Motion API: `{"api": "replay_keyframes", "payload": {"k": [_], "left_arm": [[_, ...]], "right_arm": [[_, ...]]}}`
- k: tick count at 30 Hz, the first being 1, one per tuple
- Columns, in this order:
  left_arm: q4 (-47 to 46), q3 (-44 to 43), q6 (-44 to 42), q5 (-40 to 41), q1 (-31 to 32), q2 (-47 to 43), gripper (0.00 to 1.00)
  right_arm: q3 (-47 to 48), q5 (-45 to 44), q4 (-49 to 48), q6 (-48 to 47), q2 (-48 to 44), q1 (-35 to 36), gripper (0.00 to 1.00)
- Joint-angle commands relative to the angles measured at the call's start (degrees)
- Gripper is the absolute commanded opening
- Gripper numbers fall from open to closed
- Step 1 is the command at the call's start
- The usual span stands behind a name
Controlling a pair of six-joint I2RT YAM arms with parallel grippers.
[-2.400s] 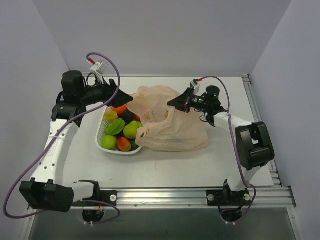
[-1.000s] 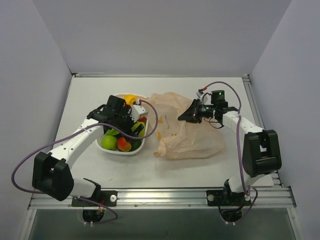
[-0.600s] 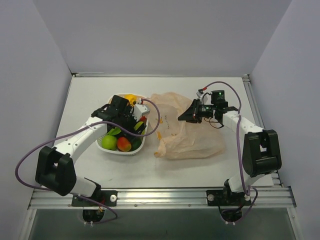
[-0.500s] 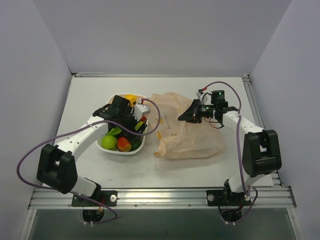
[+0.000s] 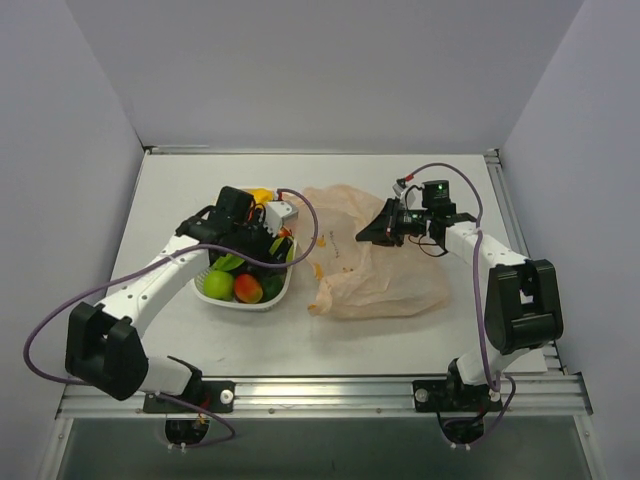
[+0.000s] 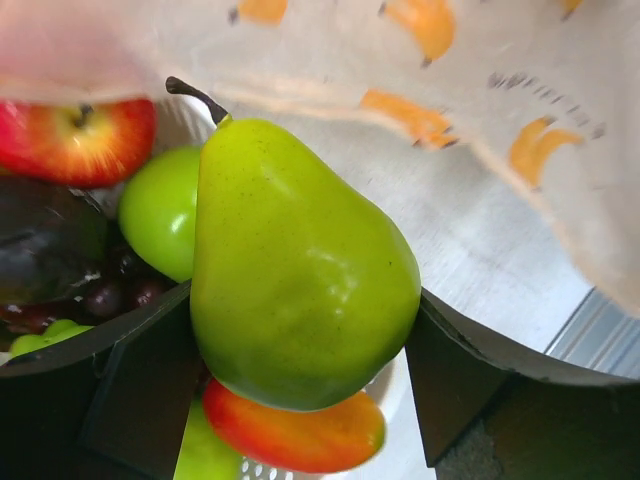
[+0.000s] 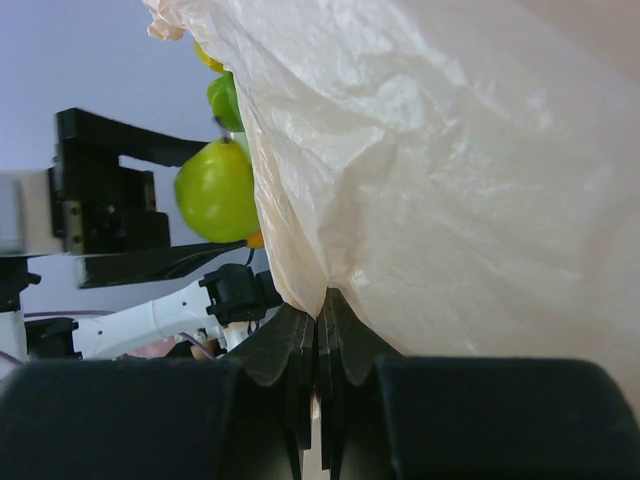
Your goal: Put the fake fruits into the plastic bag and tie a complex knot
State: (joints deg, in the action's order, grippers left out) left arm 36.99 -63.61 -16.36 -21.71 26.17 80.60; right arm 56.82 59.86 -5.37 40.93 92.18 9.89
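Note:
A green pear (image 6: 300, 270) sits between the fingers of my left gripper (image 6: 300, 305), which is shut on it just above the white lattice basket (image 5: 240, 303). Under and beside the pear lie a red-yellow mango (image 6: 300, 435), a green apple (image 6: 160, 210), a red apple (image 6: 80, 140) and purple grapes (image 6: 110, 295). The pale orange plastic bag (image 5: 375, 275) is partly raised to the right of the basket. My right gripper (image 5: 370, 232) is shut on a fold of the bag's upper edge (image 7: 330, 280) and holds it raised.
A yellow fruit (image 5: 262, 195) shows at the basket's far rim. A green apple (image 5: 218, 285) and the mango (image 5: 248, 289) fill its near side. The metal rail (image 5: 330, 390) runs along the near table edge, and walls close the left, back and right.
The left arm swung from the back left down over the basket, and its jaws have closed in on the green pear. The bag shifted right and settled flatter; the right gripper moved right and down with it.

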Motion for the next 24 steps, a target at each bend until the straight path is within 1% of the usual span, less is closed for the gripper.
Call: {"api": "replay_keyframes", "payload": {"k": [1,2,6,8,13,17,19,21,22,23,24], "left_arm": [[-1.57,-5.29,2.46,-6.66,0.28,-5.36,0.63],[-1.75,-5.9,3.08,-9.28,0.28,-5.19,0.63],[-6.05,-7.84,8.7,-13.08,0.98,-1.42,0.63],[-7.72,-9.15,11.34,-13.0,2.38,2.62,0.63],[-17.99,-10.21,20.03,-14.32,4.06,10.88,0.64],[-28.26,-11.35,24.09,-13.97,6.51,15.46,0.66],[-30.48,-13.02,24.53,-12.39,8.62,18.52,0.67],[-33.91,-14.51,25.23,-11.51,9.94,20.38,0.72],[-34.44,-15.13,25.24,-10.64,11.52,21.95,0.76],[-35.4,-15.31,25.32,-7.93,12.05,22.67,0.86],[-35.76,-15.49,25.85,-6.95,12.58,23.11,0.9]], "right_arm": [[3.12,2.45,-0.96,0.91,-1.83,0.31,0.0],[3.3,2.81,-1.22,1.17,-1.92,0.31,0.0],[3.21,3.86,-4.03,3.89,-2.62,0.31,0.0],[3.21,4.13,-4.04,3.98,-2.62,0.31,0.0],[2.95,5.09,-5.53,5.21,-2.62,0.31,0.0],[3.04,5.71,-5.71,5.48,-2.45,0.13,0.0],[3.21,6.06,-5.8,5.48,-2.27,-0.13,0.0],[3.21,6.32,-5.88,5.65,-2.36,-0.48,0.0],[3.3,6.24,-5.97,5.74,-2.36,-0.57,0.0],[3.39,6.24,-5.88,5.92,-2.36,-0.49,0.0],[3.47,6.33,-5.97,6.09,-2.27,-0.57,0.0]]}}
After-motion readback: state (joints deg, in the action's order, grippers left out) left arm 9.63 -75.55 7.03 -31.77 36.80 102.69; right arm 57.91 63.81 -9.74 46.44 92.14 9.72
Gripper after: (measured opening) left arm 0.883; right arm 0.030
